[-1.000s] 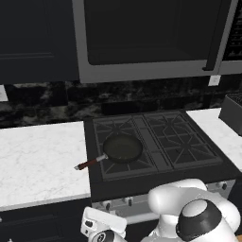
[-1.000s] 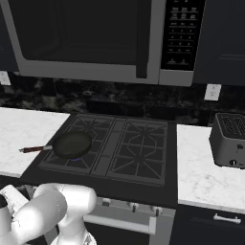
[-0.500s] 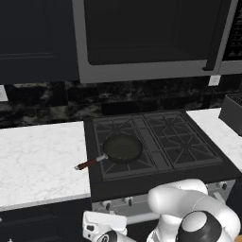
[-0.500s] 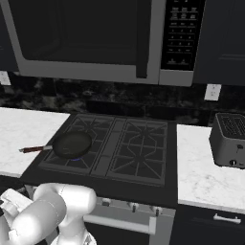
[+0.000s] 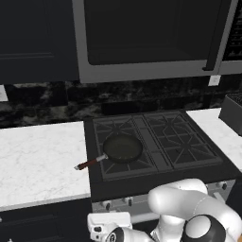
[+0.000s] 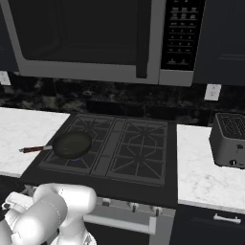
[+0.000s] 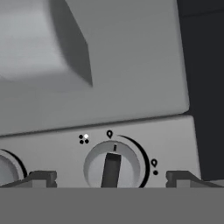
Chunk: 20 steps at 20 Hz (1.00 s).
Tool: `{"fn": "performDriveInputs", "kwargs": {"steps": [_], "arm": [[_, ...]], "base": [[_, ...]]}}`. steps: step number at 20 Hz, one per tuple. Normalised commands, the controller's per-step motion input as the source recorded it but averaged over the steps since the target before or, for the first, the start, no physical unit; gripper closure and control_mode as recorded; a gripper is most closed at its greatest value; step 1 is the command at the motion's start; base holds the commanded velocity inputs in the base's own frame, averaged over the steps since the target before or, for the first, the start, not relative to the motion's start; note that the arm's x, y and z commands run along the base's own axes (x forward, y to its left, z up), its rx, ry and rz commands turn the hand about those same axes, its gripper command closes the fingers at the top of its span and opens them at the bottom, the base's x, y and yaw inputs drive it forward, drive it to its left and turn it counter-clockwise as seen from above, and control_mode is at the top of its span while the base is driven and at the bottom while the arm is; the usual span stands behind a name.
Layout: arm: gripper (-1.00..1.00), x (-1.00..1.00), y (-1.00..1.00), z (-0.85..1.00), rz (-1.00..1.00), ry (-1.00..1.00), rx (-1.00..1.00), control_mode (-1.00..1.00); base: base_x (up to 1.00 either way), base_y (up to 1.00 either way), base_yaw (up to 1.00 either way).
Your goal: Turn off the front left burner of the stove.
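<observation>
The stove [image 5: 160,142] [image 6: 129,148] is a black gas range with a silver knob panel. Its front left burner [image 5: 109,168] [image 6: 56,162] carries a dark frying pan [image 5: 123,148] [image 6: 72,143] with a reddish handle. In the hand view a round silver knob [image 7: 113,162] with a dark bar pointing up sits close ahead on the panel. My gripper [image 7: 111,179] is open, its fingertips [image 7: 43,178] standing one on each side of the knob and apart from it. My white hand [image 5: 108,223] hangs low in front of the stove's left end.
A dark microwave [image 6: 95,38] hangs above the range. Marble counters [image 5: 38,160] flank it, with a toaster [image 6: 229,141] on the right. A second knob [image 7: 6,168] lies just left of the framed one. The oven's bar handle [image 6: 119,224] runs below the panel.
The arm's elbow has sunk a little lower and to the right. The hand stays in front of the knob panel, and the gripper stays open.
</observation>
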Motion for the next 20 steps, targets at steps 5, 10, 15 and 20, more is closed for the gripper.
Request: {"fn": "performDriveInputs", "kwargs": {"steps": [5,10,15,20], "arm": [[-1.00,0.21,0.01,0.00,0.10,0.00,0.01,-1.00],[-1.00,0.15,0.00,0.00,0.05,0.00,0.01,-1.00],[-1.00,0.04,0.01,0.00,0.02,0.00,0.00,-1.00],[-1.00,0.00,0.08,-0.02,0.01,0.00,0.00,-1.00]], "base": [[0.00,0.00,0.00],[0.00,0.00,0.00],[0.00,0.00,0.00],[0.00,0.00,0.00]]}}
